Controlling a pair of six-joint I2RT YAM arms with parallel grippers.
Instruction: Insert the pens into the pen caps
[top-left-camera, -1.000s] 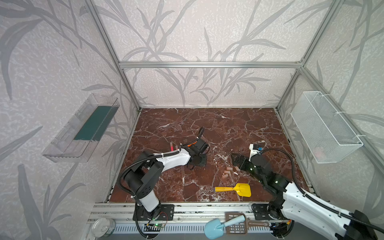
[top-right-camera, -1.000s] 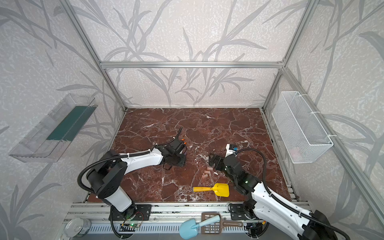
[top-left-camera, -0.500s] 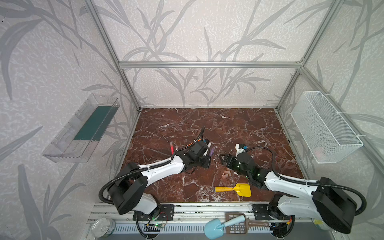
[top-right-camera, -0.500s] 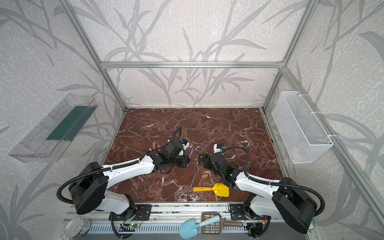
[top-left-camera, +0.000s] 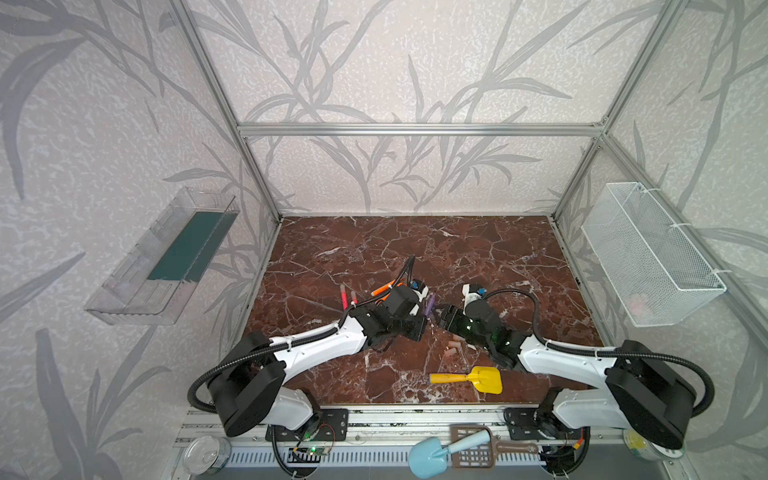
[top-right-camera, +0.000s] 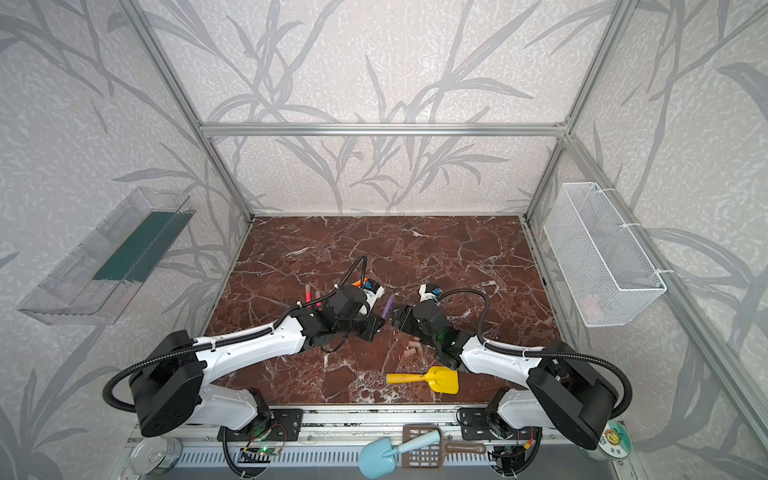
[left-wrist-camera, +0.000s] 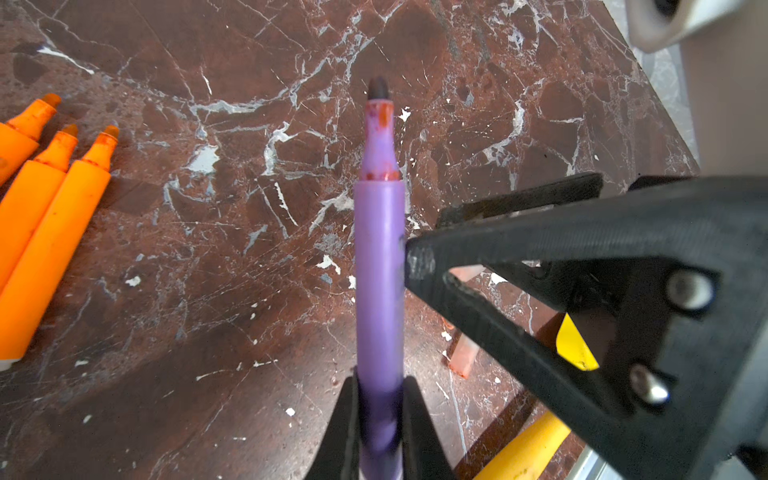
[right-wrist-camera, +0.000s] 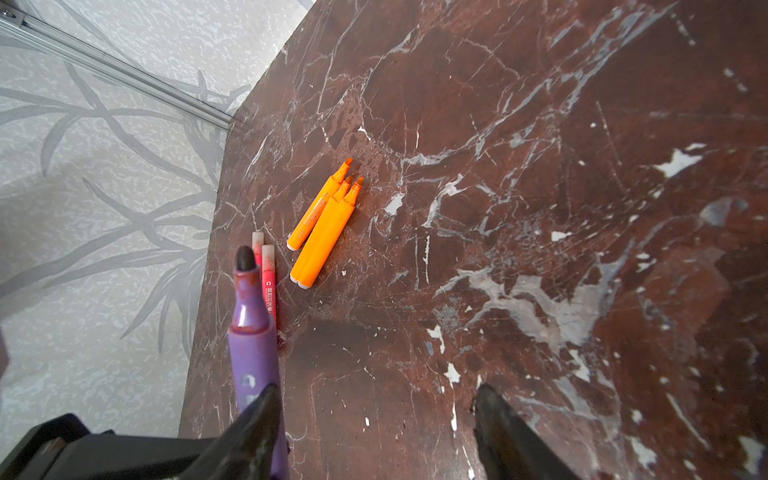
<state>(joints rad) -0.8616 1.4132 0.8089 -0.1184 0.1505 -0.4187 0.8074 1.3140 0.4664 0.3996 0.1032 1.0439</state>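
Left hand (left-wrist-camera: 380, 388) clamps purple pen (left-wrist-camera: 379, 249) over veined marble tabletop (left-wrist-camera: 199, 266); right hand (right-wrist-camera: 376, 390) gapes.

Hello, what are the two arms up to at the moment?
The left gripper is shut on the purple pen, holding it off the table, tip uncapped. The right gripper, jaws open and empty, stands right beside that pen. Three orange pens and two pink-red pens lie on the table; loose pen caps lie near the yellow shovel.

A lab test cell: aluminium frame (top-left-camera: 415, 129), wallpapered panels (top-left-camera: 415, 62), marbled tabletop (top-left-camera: 457, 249)
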